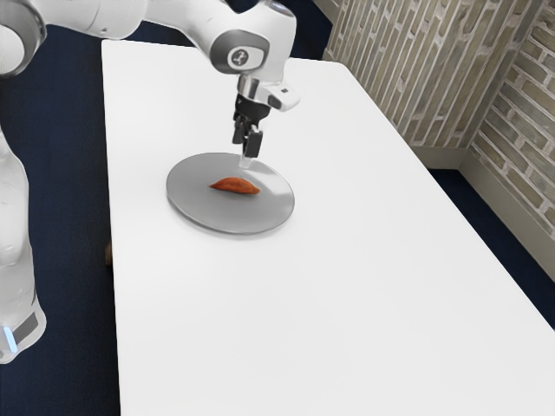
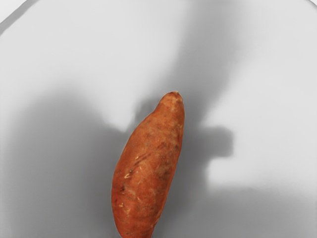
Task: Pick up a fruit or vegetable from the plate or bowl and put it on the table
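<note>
The sweet potato [image 1: 235, 185] lies on its side on the grey plate [image 1: 195, 206], near the middle and well inside the rim. It should be firm and stiff, fairly light for the arm, and not fragile. Its skin looks dry enough to grip, but the rounded sides could let it roll or twist if pinched off-centre. The best hold is probably across the thick middle, one finger on each long side, rather than near the narrow tip, where it could swing or slip out.

The plate stands on the white table [image 1: 347, 286], which has plenty of bare surface beside it for setting the potato down. Above the plate is the gripper [image 1: 244, 148], its two fingers apart with nothing between them. The next move calls for lining them up across the potato and lowering, without pressing hard on the plate.

In the wrist view one end of the potato is cut off at the border, and soft shadows [image 2: 59, 148] blur the plate around it. How high the gripper hangs is hard to judge. By the table's edge a brown thing [image 1: 109, 253] is mostly hidden, and I cannot tell what it is.
</note>
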Controlling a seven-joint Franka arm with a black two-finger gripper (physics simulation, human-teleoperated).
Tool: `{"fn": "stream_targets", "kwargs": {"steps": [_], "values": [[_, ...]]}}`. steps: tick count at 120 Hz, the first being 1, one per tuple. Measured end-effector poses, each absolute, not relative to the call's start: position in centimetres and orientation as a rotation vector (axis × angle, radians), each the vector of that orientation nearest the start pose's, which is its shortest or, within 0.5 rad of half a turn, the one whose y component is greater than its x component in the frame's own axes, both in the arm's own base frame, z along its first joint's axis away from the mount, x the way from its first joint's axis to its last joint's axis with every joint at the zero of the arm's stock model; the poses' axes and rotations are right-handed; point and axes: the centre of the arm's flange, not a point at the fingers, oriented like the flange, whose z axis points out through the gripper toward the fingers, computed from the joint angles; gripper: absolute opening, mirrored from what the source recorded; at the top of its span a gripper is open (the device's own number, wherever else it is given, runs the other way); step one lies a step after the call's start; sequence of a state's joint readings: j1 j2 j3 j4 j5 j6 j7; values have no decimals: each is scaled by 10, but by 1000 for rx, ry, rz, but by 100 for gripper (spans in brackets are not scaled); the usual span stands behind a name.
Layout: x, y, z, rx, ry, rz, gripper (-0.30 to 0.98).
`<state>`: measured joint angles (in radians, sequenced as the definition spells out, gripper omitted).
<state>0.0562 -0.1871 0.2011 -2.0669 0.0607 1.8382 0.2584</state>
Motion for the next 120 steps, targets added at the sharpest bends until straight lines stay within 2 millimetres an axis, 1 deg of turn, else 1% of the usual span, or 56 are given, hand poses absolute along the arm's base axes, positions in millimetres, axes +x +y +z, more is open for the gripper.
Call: {"fn": "stream_targets", "kwargs": {"steps": [18,31,41,54,64,73,120], "values": [[482,136,498,-3138,47,95,69],[483,136,493,-3141,89,107,69],[484,137,484,-3143,126,138,69],[483,144,470,-3149,150,179,69],[477,158,463,-3159,138,199,69],[475,161,457,-3162,152,215,69],[476,161,445,-3162,244,223,69]]}}
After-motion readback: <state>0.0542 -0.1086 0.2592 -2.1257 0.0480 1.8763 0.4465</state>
